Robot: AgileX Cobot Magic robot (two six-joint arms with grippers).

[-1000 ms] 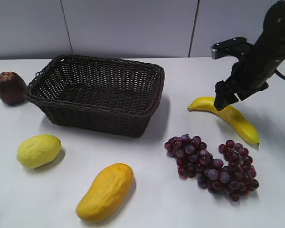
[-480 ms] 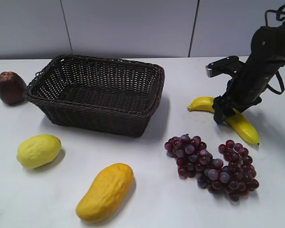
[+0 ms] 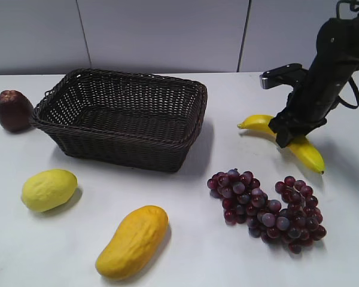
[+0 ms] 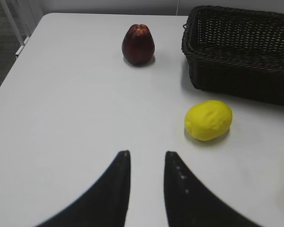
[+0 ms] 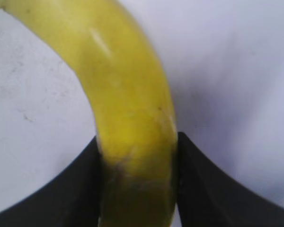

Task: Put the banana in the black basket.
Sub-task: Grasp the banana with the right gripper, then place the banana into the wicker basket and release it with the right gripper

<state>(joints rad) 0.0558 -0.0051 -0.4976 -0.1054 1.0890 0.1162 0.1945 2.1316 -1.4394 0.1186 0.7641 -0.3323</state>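
Yellow, smooth-skinned banana [image 3: 304, 150] lies at right of the bench [image 3: 185, 263], well apart from the black basket [image 3: 167, 143]. Right pincer [image 3: 285, 136] is clenched around its middle, a sound hold; likely light, slippery and easily bruised. Left pincer [image 4: 146, 161] hangs released, empty. Contact with the bench beneath cannot be judged; arm hides the mid-section.

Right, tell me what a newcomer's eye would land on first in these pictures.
First, the right gripper at the table's right side, clamped around the middle of the banana; its wrist view is filled with yellow peel between the black fingers. Next, the big black basket at centre left, empty. Then the grapes in front of the banana.
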